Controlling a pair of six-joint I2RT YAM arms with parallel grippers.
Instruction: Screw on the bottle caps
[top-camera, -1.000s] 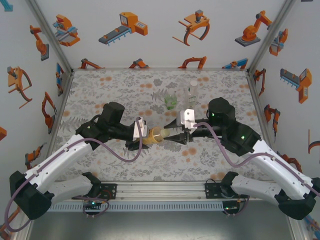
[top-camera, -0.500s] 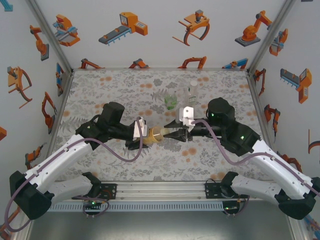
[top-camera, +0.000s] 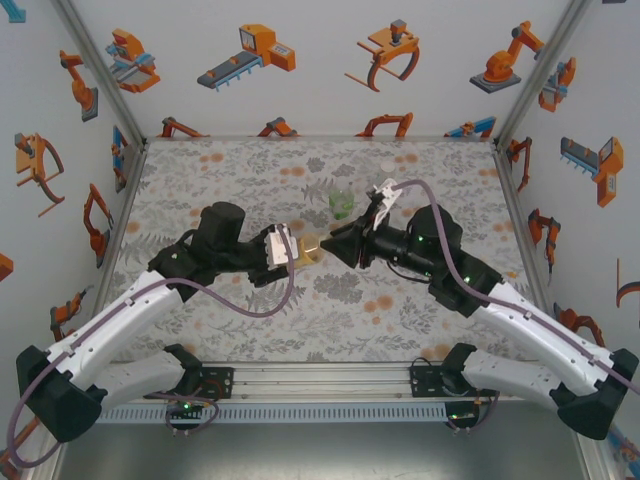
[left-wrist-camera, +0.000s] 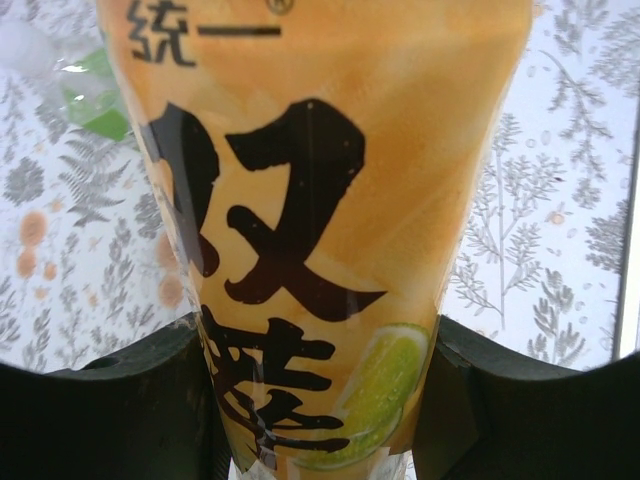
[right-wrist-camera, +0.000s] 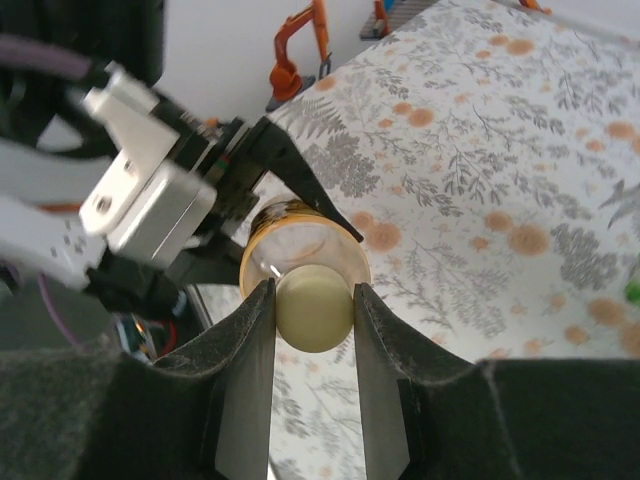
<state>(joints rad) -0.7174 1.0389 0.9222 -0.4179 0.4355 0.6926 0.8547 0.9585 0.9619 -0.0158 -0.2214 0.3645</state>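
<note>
The right claw (right-wrist-camera: 312, 295) clamps the small pale-yellow cap (right-wrist-camera: 314, 312) right at the mouth of the amber bottle (right-wrist-camera: 298, 238), gripped sideways above the table (top-camera: 200, 180) by the left claw (top-camera: 297, 255), so it wants squaring up and gentle turning while that orange-wrapped, black-lettered bottle is held steady.

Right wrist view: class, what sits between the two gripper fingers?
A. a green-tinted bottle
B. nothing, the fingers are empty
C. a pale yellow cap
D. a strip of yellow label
C: the right gripper is closed on the round pale yellow cap, one finger pressing each side, with the amber bottle just behind it.
</note>
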